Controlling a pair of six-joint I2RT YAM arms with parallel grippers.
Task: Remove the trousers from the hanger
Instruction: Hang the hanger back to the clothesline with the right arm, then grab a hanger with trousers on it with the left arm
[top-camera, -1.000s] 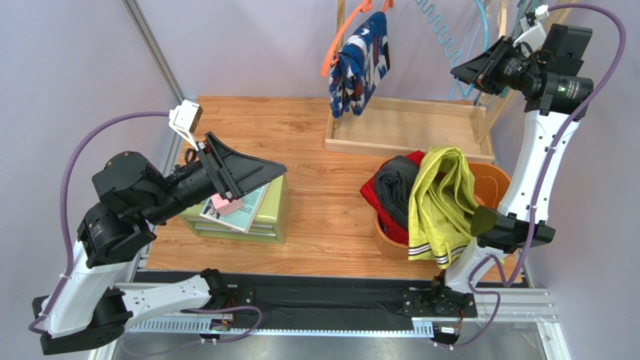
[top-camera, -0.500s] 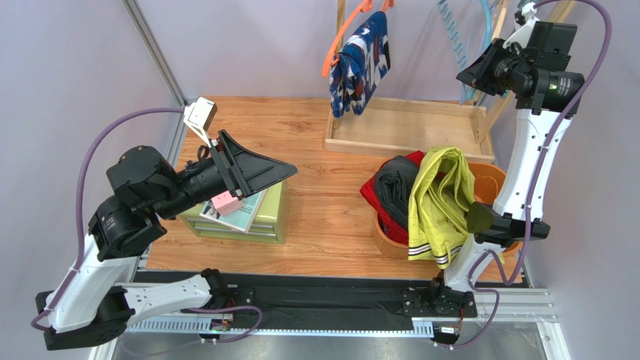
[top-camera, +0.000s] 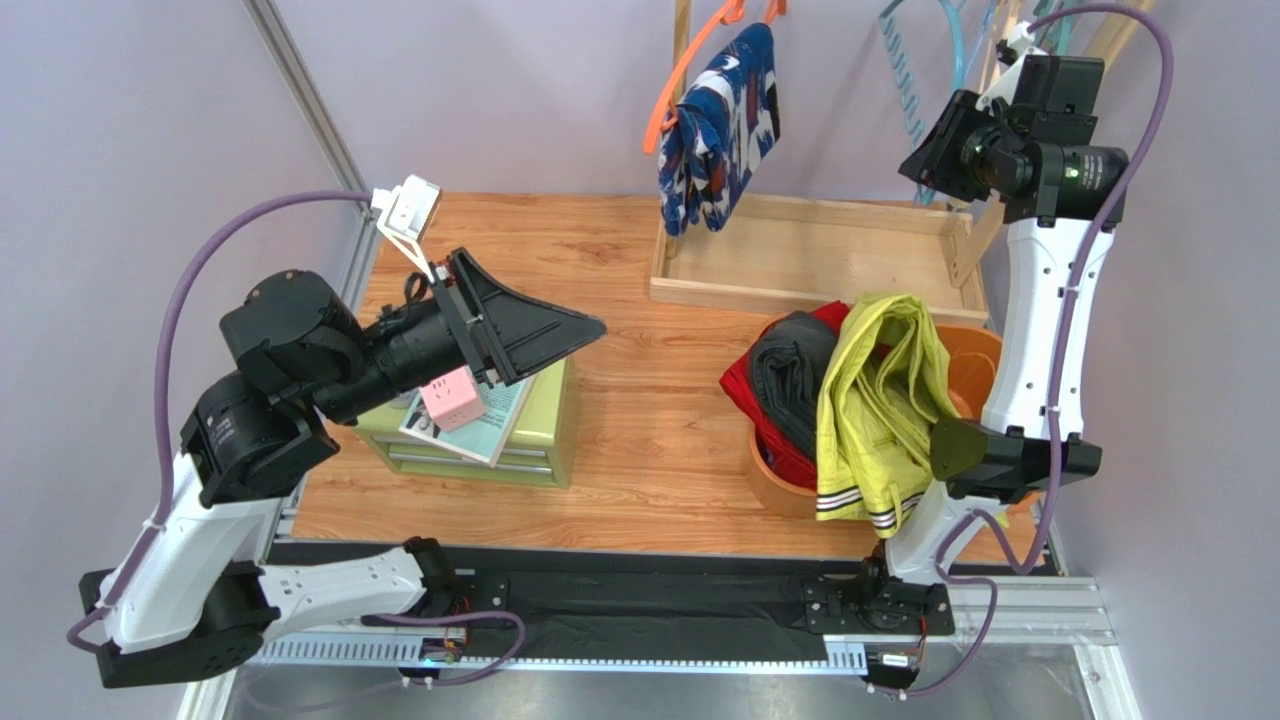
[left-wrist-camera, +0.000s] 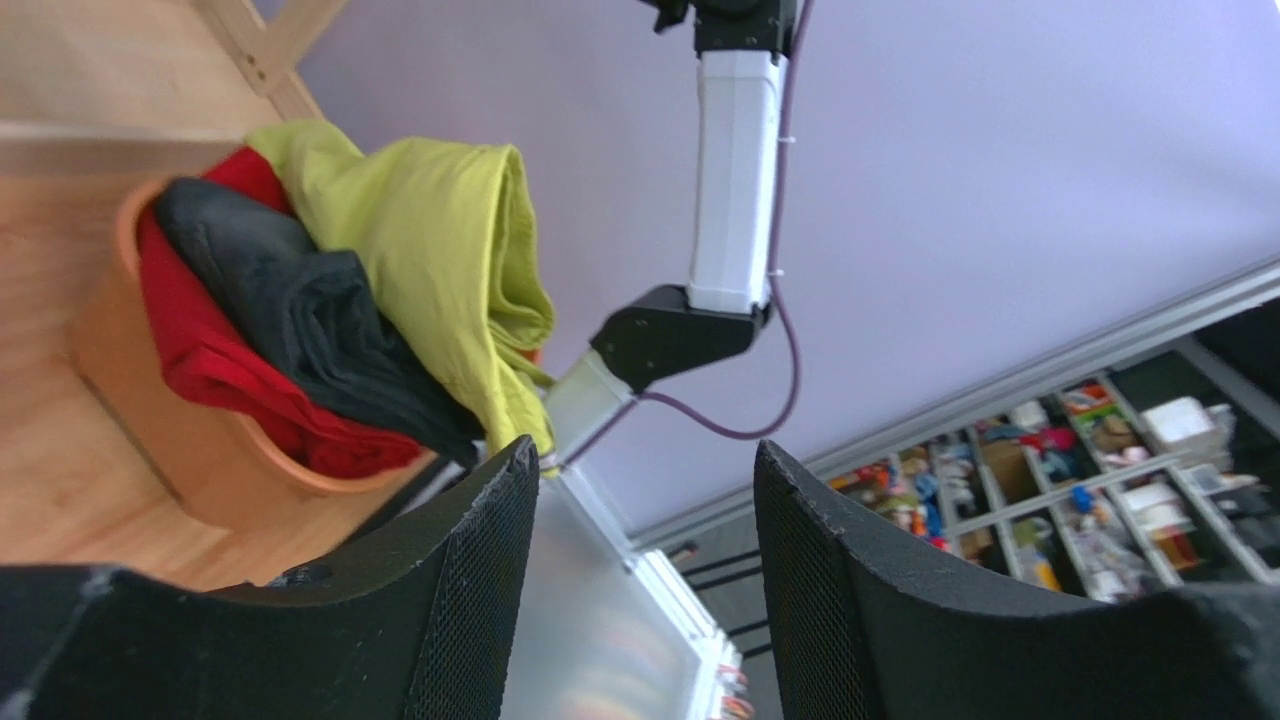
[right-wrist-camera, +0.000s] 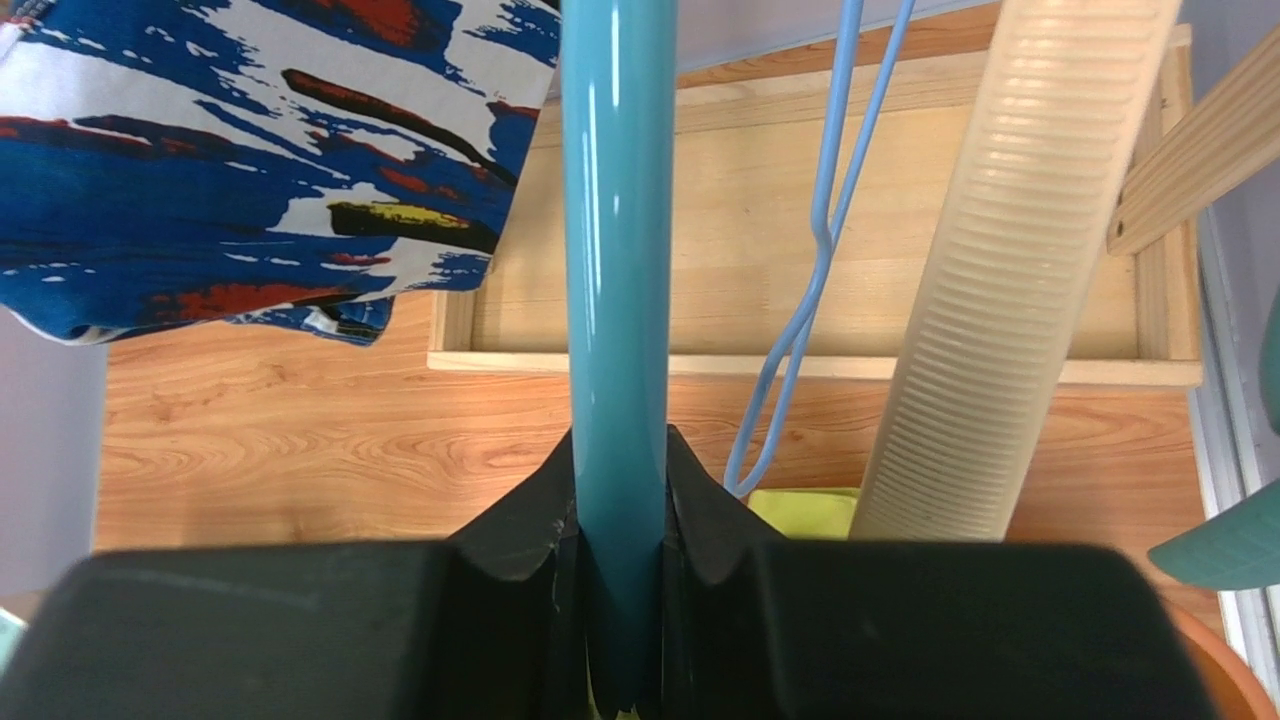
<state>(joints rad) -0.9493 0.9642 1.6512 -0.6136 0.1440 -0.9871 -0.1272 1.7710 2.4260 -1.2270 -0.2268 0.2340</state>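
Navy blue trousers with a white pattern (top-camera: 721, 128) (right-wrist-camera: 271, 150) hang folded over an orange hanger (top-camera: 679, 72) at the back. Yellow-green trousers (top-camera: 879, 405) (left-wrist-camera: 421, 240), black trousers (top-camera: 784, 383) (left-wrist-camera: 301, 315) and red trousers (top-camera: 756, 402) (left-wrist-camera: 211, 368) lie heaped in an orange bowl (top-camera: 987, 354). My right gripper (top-camera: 917, 158) (right-wrist-camera: 619, 450) is raised at the back right, shut on the bar of a bare teal hanger (right-wrist-camera: 616, 225). My left gripper (top-camera: 583, 330) (left-wrist-camera: 643, 450) hovers open and empty over the left of the table, pointing at the bowl.
A shallow wooden tray (top-camera: 812, 282) (right-wrist-camera: 842, 225) lies under the hanging garment. A light blue wire hanger (right-wrist-camera: 819, 240) and a cream ribbed hanger (right-wrist-camera: 1007, 270) hang beside the teal one. A green drawer box (top-camera: 526, 443) with a book and pink block (top-camera: 448, 402) sits under the left gripper.
My right gripper has come down and shifted slightly left with the teal hanger. The left arm has swung forward and to the right. The clothes have not moved.
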